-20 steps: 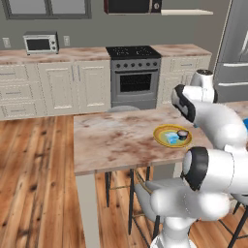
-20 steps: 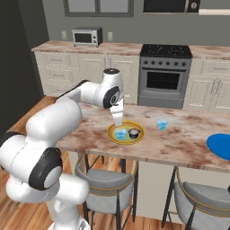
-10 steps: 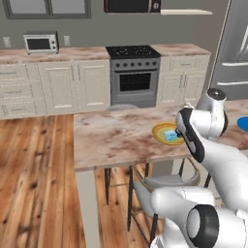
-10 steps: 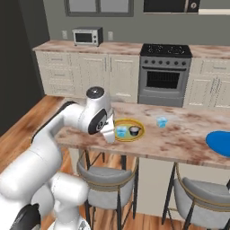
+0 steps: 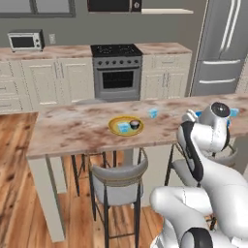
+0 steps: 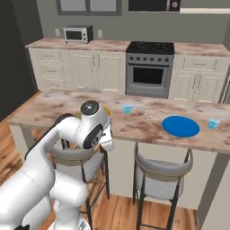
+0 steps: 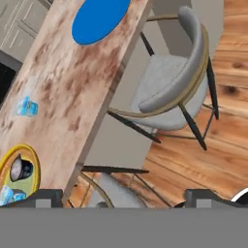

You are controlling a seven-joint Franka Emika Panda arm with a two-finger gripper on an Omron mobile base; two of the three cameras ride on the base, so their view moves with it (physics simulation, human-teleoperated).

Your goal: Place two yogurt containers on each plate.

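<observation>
- Since a second ago the whole picture has shifted in both base views: the base has driven along the marble-topped island table (image 6: 148, 123), so the shift is the camera's, not the things'.
- The arm has swung off the round yellow-rimmed plate (image 5: 126, 126), which holds one pale-blue translucent yogurt cup (image 5: 123, 128) and the dark round cup with a whitish top (image 5: 135, 124). I judge that plate finished.
- The tool (image 7: 124, 197) stands with its jaws wide apart and nothing between them, out past the table edge above the grey stool (image 7: 169, 92).
- The solid bright-blue plate (image 6: 180, 126) is bare; one pale-blue cup (image 6: 127, 109) stands between the plates, another (image 6: 213, 123) just beyond the blue plate.
- The cups stand upright, axis vertical, mouths up; being round, they point no way sideways.
</observation>
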